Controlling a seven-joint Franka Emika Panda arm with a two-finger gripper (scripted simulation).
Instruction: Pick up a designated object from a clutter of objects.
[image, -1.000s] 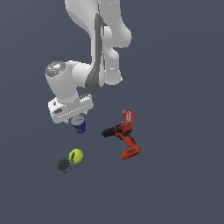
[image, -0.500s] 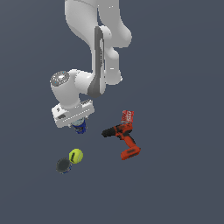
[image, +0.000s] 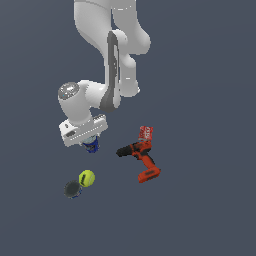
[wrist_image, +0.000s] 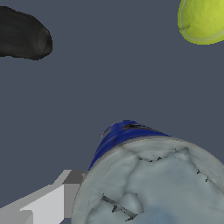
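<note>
- The white robot arm (image: 112, 60) bends down from the top of the exterior view, and its hand (image: 90, 144) hangs low over the dark grey surface (image: 210, 100).
- The small blue cylindrical can with a silvery-grey top (image: 91, 146) sits directly under the hand; in the exterior view only its blue lower part shows below the white wrist block.
- In the wrist view the same can (wrist_image: 148, 179) fills the near part of the picture, its pale crinkled top facing the camera and a strip of blue side wall visible beyond it.
- One pale grey finger (wrist_image: 39, 205) lies just beside the can's side in the wrist view; the other finger is out of sight, so I cannot tell how wide the hand stands or whether it grips the can.
- Whether the can rests on the surface or is lifted off it cannot be told.
- The yellow-green tennis ball (image: 87, 178) lies near the can, lower in the exterior view, and it also shows at the edge of the wrist view (wrist_image: 202, 19).
- The dark grey-topped can (image: 73, 189) is just beside the ball, on the exterior view's left.
- The red and black power drill (image: 141, 160) lies on its side toward the exterior view's right, apart from the blue can; its black nose points toward the can and also appears in the wrist view (wrist_image: 24, 34).
- The small red box (image: 146, 133) stands right beside the drill's upper end.
</note>
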